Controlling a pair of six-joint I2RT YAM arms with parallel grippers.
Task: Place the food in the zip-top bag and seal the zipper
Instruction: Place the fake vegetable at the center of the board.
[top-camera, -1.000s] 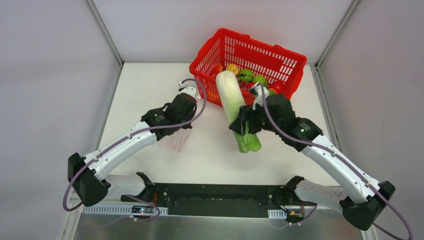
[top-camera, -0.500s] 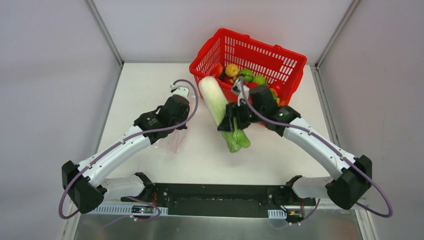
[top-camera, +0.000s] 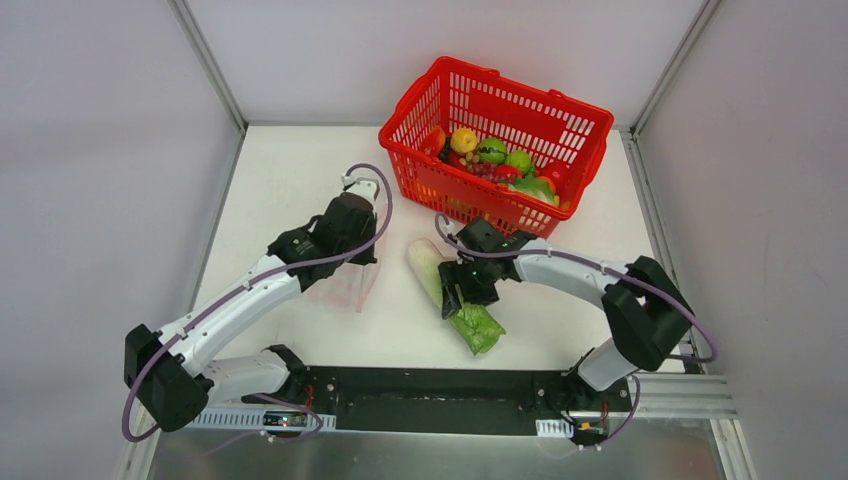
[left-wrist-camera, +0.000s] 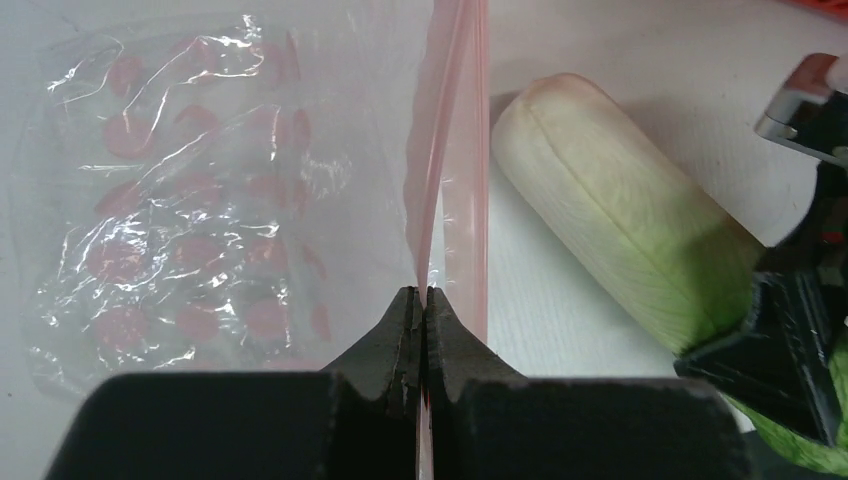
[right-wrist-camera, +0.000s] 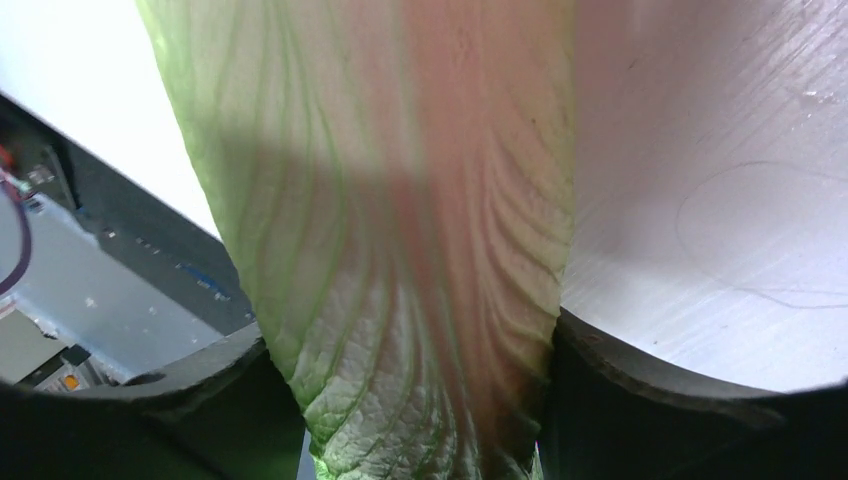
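Observation:
The clear zip-top bag (top-camera: 345, 285) with pink spots (left-wrist-camera: 190, 220) lies on the table at the left. My left gripper (top-camera: 352, 262) (left-wrist-camera: 421, 292) is shut on its pink-red zipper strip (left-wrist-camera: 452, 150) and holds that edge up. The long pale-and-green cabbage (top-camera: 450, 295) (left-wrist-camera: 640, 250) (right-wrist-camera: 400, 230) lies low over the table just right of the bag, its pale end toward the bag. My right gripper (top-camera: 458, 290) (right-wrist-camera: 420, 400) is shut on the cabbage around its middle. Other toy food (top-camera: 490, 160) sits in the red basket.
The red plastic basket (top-camera: 560, 115) stands at the back right, holding several fruits. The black base bar (top-camera: 430, 385) runs along the near edge. White walls and metal frame posts enclose the table.
My right arm has carried the cabbage from over the basket's edge down and leftward, close to the bag. The left gripper has held the bag's edge almost still.

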